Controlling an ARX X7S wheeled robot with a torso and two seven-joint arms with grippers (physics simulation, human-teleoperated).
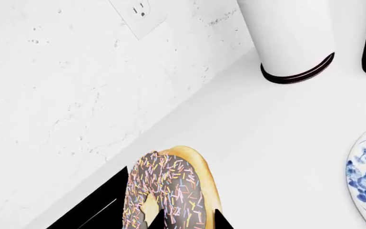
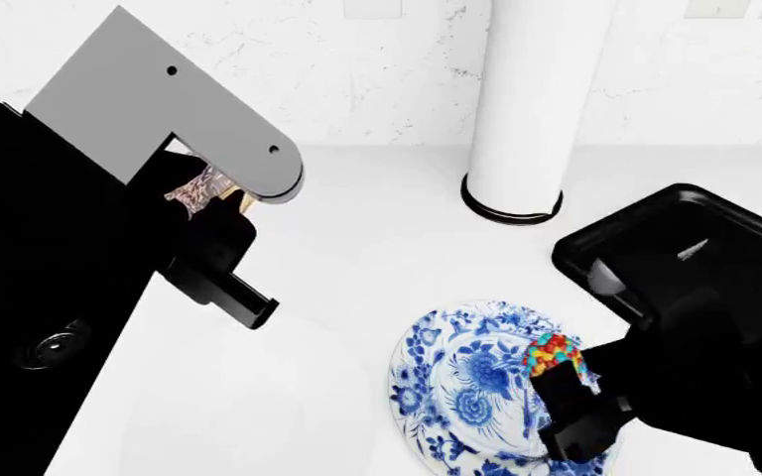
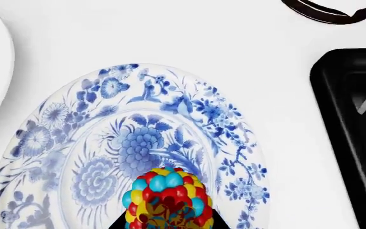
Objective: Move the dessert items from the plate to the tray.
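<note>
- Now the donut sits clamped in the left gripper, lifted over the white surface (near the sink).
- The candy ball rests on the blue-patterned plate, the right gripper closed around it.
- The black tray lies beside the plate.

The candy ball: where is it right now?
In the head view the candy ball sits low right, over the blue-patterned plate, between the right claw fingers.
</note>
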